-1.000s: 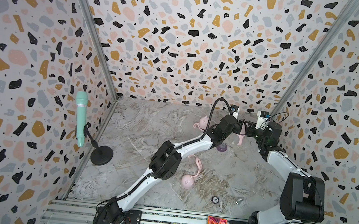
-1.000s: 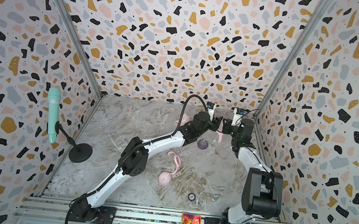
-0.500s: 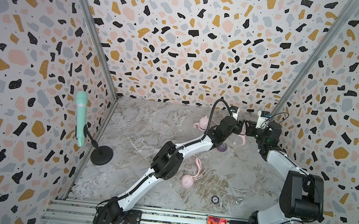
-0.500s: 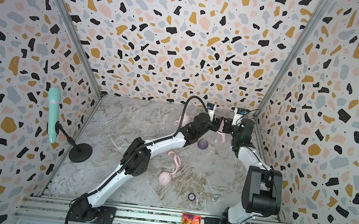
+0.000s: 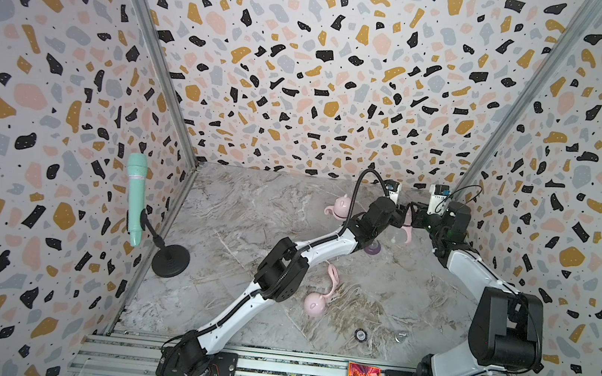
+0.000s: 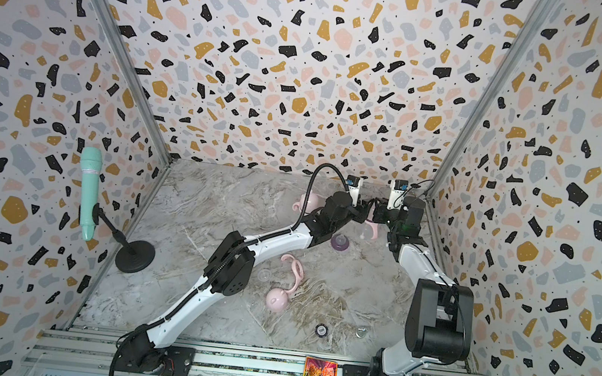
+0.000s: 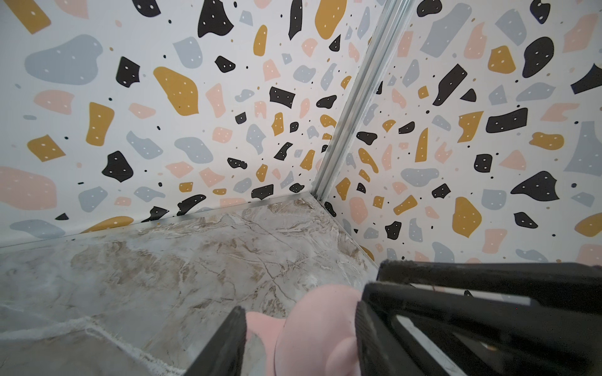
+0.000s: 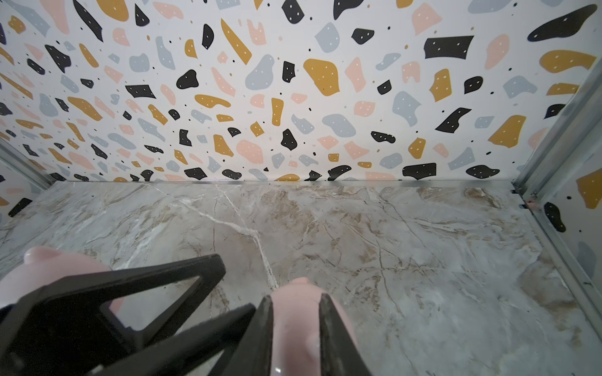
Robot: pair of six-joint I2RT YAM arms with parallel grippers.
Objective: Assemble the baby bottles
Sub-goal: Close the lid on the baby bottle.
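In both top views my two grippers meet at the back right over one of the baby bottles [image 5: 399,237] [image 6: 364,232], a clear bottle with a pink handled ring. My left gripper [image 5: 402,218] [image 7: 299,312] is shut on that bottle, its fingers against the pink top [image 7: 319,325]. My right gripper [image 5: 416,218] [image 8: 295,298] is shut on the pink dome cap [image 8: 294,325] from the other side. A second bottle [image 5: 340,205] [image 8: 58,267] stands capped behind my left arm. Loose on the floor lie a purple teat collar [image 5: 373,248], a pink handled ring [image 5: 333,279] and a pink cap [image 5: 314,304].
A mint-green microphone [image 5: 134,196] on a black stand [image 5: 170,260] sits by the left wall. A small black disc [image 5: 361,335] and a metal ring [image 5: 400,337] lie near the front. The back and right walls stand close to both grippers.
Hardly anything differs. Both grippers stay together on the bottle at the back right, with only a slight shift of the bottle and wrists.
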